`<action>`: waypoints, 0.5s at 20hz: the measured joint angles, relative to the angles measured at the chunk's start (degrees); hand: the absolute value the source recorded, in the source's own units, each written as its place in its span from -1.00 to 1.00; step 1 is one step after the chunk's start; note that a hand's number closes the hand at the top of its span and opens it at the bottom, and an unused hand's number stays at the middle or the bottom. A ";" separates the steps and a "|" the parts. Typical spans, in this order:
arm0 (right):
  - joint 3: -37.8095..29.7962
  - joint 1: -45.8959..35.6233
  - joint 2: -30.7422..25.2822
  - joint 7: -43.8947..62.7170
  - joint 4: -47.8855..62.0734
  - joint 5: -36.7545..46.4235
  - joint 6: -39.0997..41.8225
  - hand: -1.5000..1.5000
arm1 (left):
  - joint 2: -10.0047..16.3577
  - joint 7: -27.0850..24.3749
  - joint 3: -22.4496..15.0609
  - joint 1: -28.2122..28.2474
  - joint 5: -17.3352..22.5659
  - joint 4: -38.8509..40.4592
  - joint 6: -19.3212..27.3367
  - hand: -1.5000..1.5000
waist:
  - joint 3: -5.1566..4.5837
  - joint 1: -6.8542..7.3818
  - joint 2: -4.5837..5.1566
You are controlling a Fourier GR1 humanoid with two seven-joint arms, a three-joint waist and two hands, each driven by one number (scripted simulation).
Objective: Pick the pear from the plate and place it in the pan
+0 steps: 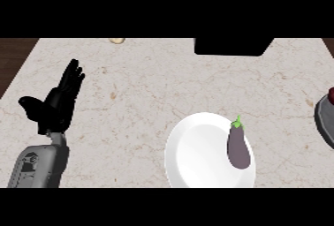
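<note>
A white plate [195, 154] lies at the counter's lower middle. On its right side rests a purple eggplant [239, 148] with a green stem; no pear shows on the plate. The grey pan [324, 119] is cut off by the right edge, with something dark red [331, 95] at its upper rim. My left hand [57, 103] stands open at the left, fingers straight and pointing up, well apart from the plate. My right hand is out of the view.
A black object [233, 46] sits at the counter's far edge, right of middle. A small pale item [117, 40] lies at the far edge, left of middle. Dark wood shows beyond the counter's left side [13, 62].
</note>
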 measured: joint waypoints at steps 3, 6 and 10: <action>-1.34 -0.05 -0.28 -4.47 2.56 -1.48 -0.58 -1.00 | 0.18 -0.48 0.13 0.19 -0.01 0.38 -0.19 0.00 | 0.01 -0.11 0.00; -3.85 0.10 0.15 -9.24 3.34 -4.41 -1.60 -1.00 | 0.62 -0.12 0.80 0.06 0.54 0.57 -0.46 0.00 | -0.04 -0.51 -0.16; -8.44 0.53 -0.59 -13.82 3.18 -10.11 0.49 -1.00 | 1.18 -0.15 1.46 0.91 0.87 0.23 -0.67 0.00 | -0.13 -1.31 -0.53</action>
